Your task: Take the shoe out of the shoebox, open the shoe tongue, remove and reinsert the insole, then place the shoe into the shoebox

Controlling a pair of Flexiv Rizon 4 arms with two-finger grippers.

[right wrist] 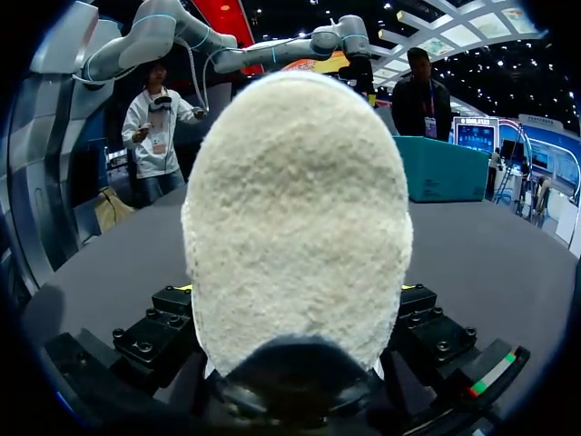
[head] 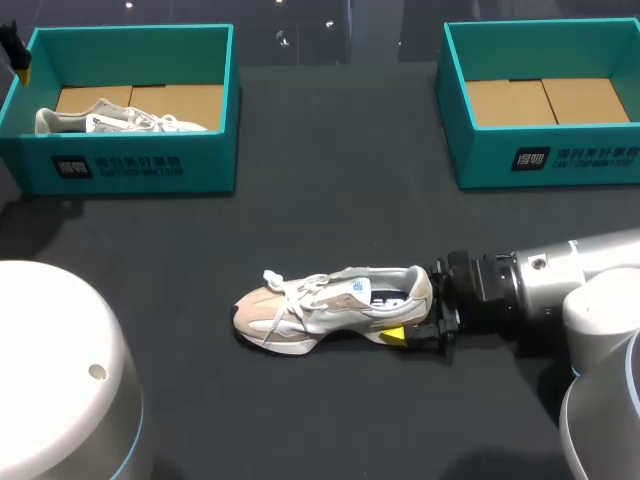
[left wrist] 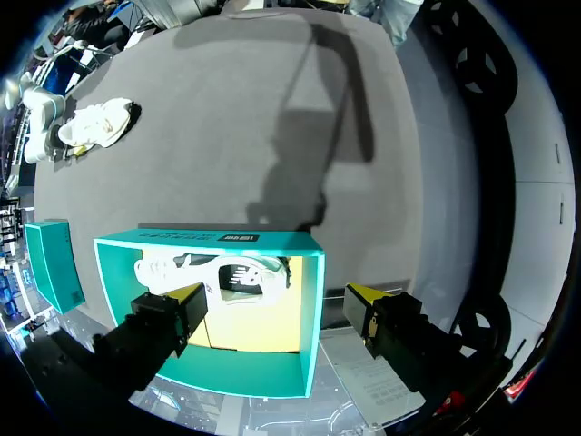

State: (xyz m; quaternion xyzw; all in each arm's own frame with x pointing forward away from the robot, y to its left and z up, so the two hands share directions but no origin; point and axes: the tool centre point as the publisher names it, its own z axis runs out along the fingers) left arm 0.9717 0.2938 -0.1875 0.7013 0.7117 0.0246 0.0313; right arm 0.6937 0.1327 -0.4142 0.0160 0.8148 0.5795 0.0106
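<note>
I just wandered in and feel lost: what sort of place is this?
Likely a robot demo or test bench, not a shop: a black-topped table bears two teal cardboard shoeboxes, and the robot's right end effector grips a beige lace-up sneaker by the heel.

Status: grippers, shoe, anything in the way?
Right gripper shut on heel of beige-and-white lace-up sneaker, out on black table. Left gripper open above left teal cardboard shoebox holding second white sneaker. Nothing blocking.
</note>
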